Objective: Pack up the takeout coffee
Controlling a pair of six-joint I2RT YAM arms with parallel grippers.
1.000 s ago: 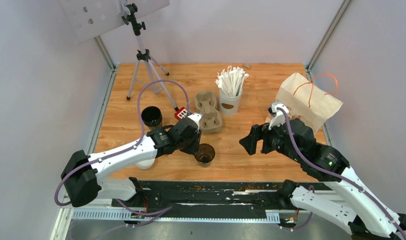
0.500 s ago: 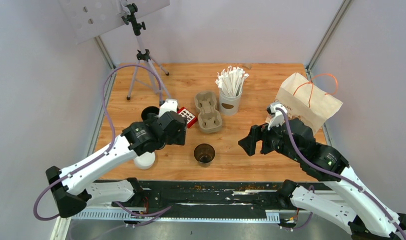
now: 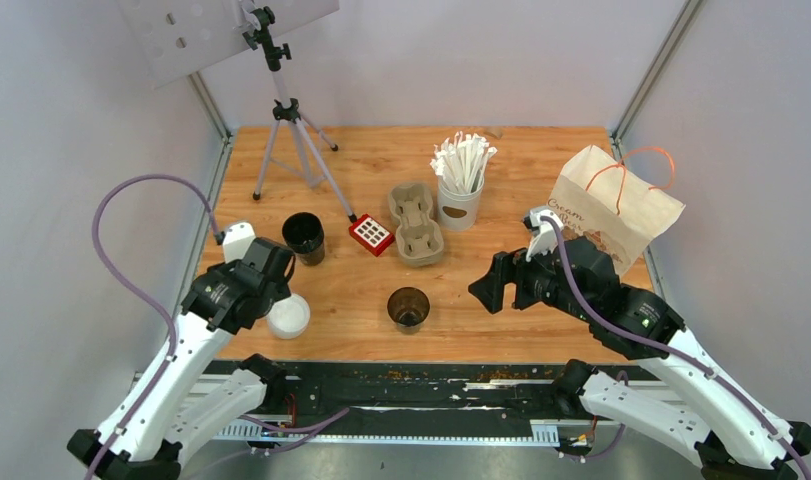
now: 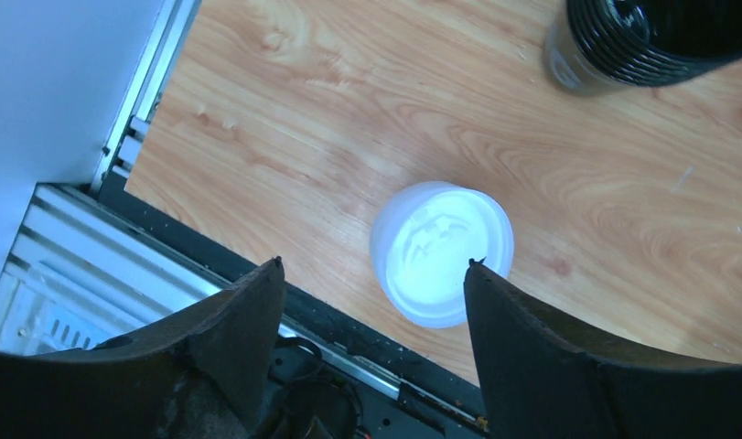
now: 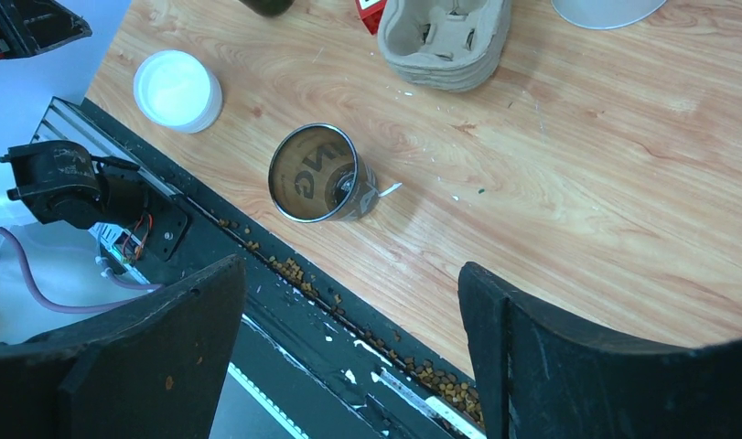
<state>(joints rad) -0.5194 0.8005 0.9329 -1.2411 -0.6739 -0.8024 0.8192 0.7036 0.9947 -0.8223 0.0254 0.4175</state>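
Two dark cups stand open, with no lids on. The brown cup is near the front edge and also shows in the right wrist view. The black ribbed cup is at the left and also shows in the left wrist view. A white round lid, perhaps a short stack, lies at the front left. My left gripper is open and empty above it; the lid shows between the fingers. My right gripper is open and empty, right of the brown cup and above the table.
A beige pulp cup tray and a white cup of paper-wrapped sticks stand mid-table. A paper bag with orange handles is at the right. A small red block and a tripod are at the back left.
My left arm has swung back to the left, away from the brown cup, and now hangs over the white lid. My right gripper has shifted slightly left.
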